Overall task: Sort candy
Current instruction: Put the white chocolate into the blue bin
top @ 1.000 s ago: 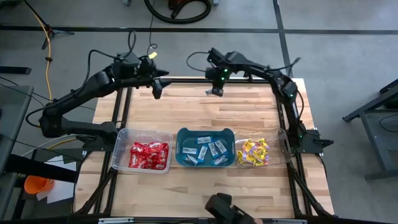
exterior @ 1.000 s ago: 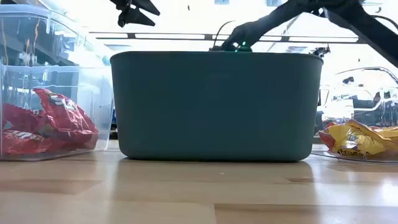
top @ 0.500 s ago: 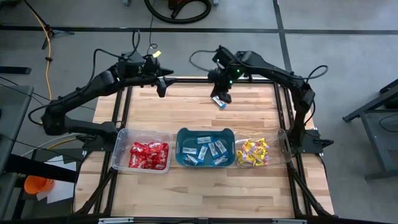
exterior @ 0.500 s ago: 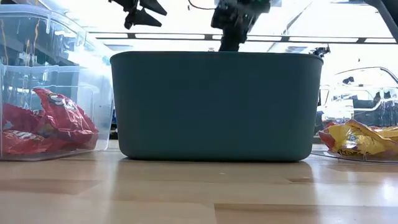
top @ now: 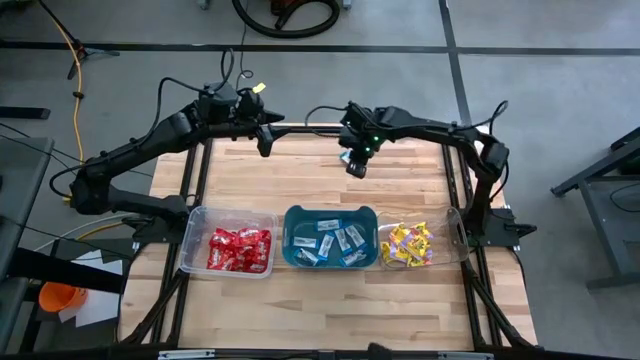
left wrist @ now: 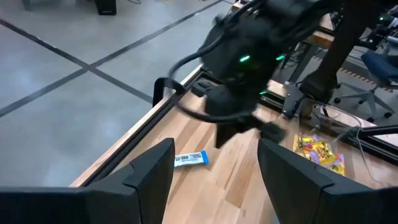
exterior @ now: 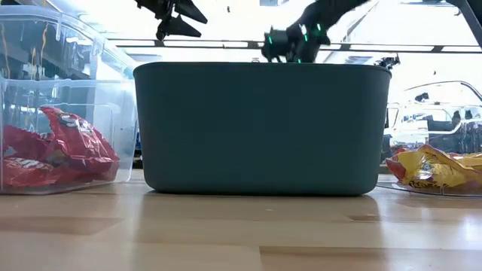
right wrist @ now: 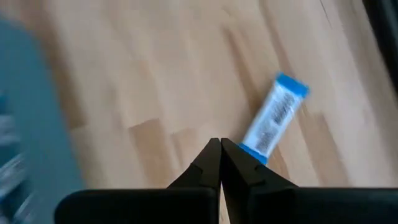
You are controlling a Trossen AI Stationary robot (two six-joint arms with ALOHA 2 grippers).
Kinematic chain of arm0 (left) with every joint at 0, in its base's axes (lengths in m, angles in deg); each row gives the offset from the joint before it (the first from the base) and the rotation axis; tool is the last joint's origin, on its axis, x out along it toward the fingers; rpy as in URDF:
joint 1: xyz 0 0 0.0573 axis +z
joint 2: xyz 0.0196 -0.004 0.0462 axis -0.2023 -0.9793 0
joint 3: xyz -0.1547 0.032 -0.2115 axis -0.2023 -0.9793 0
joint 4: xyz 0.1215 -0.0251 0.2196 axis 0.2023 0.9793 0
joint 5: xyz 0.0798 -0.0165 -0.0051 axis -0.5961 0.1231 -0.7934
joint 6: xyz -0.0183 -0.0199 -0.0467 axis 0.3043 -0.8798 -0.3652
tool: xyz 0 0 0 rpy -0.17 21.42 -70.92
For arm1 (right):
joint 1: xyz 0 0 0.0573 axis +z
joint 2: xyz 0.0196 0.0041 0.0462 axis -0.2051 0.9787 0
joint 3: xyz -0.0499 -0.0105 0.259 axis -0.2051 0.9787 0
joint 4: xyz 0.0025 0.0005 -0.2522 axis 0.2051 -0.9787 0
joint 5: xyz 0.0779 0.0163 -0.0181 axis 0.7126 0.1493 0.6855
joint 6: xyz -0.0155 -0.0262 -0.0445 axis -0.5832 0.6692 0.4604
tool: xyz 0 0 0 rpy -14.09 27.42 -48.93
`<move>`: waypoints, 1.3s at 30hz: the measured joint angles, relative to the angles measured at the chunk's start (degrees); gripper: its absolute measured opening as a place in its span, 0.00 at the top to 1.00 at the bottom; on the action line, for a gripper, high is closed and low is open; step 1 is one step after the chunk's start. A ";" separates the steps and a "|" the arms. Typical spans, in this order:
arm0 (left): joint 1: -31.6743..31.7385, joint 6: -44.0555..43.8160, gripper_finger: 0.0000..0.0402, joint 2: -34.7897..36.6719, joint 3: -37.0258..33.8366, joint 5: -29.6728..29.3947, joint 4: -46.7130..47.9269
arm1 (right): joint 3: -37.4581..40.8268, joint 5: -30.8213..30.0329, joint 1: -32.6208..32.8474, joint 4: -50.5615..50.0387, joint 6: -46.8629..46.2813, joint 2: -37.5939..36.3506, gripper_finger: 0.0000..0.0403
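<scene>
Right gripper now lifted off blue-and-white candy near table's far edge, jaws closed, empty; left jaws apart.

Smooth pale wood table, matt teal plastic tub, glossy red candy

lab/workshop | concrete floor | cables | butcher-block table

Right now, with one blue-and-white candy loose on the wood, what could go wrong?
The right gripper is shut and empty, its tips beside the blue-and-white candy; descending so, it may only push the packet. The left gripper, open, hovers close to the right arm; they might collide.
</scene>
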 joint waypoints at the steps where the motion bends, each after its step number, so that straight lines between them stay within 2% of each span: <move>1: 0.00 0.10 0.46 0.00 0.00 0.02 0.12 | 2.53 0.18 -1.20 2.39 -2.19 0.00 1.00; 4: 0.00 1.27 0.46 0.00 0.00 0.02 0.13 | 9.05 2.26 -4.73 10.41 -8.51 0.02 0.97; 7: 0.02 1.93 0.46 0.00 0.00 0.02 0.13 | 12.41 4.08 -7.26 15.56 -11.88 0.04 0.88; 16: 0.04 3.50 0.46 0.00 0.00 0.02 0.20 | 12.70 -5.05 -5.02 20.38 -9.62 1.62 0.45; 18: 0.04 3.52 0.46 0.00 0.00 0.02 0.20 | 12.02 -6.19 -4.38 20.46 -9.57 3.31 0.38; 21: 0.04 3.52 0.46 0.00 0.00 0.02 0.18 | 11.71 -7.78 -4.34 20.10 -11.63 5.97 0.34; 28: 0.04 3.56 0.46 0.00 0.00 0.02 0.22 | 11.34 -6.86 -4.86 18.39 -16.18 10.44 0.34; 32: 0.04 5.11 0.46 0.02 0.00 0.00 0.23 | 11.18 -6.29 -3.88 16.79 -16.12 11.26 0.38; 35: 0.04 5.87 0.46 0.02 0.00 0.01 0.22 | 11.14 -8.69 -2.50 14.75 -14.62 11.32 0.51; 37: 0.04 6.14 0.46 0.02 0.00 0.00 0.22 | 11.15 -8.61 -2.05 13.01 -13.86 11.15 0.66; 39: 0.04 6.12 0.46 0.04 0.00 0.00 0.20 | 11.21 -7.70 -1.93 11.80 -13.16 10.73 0.87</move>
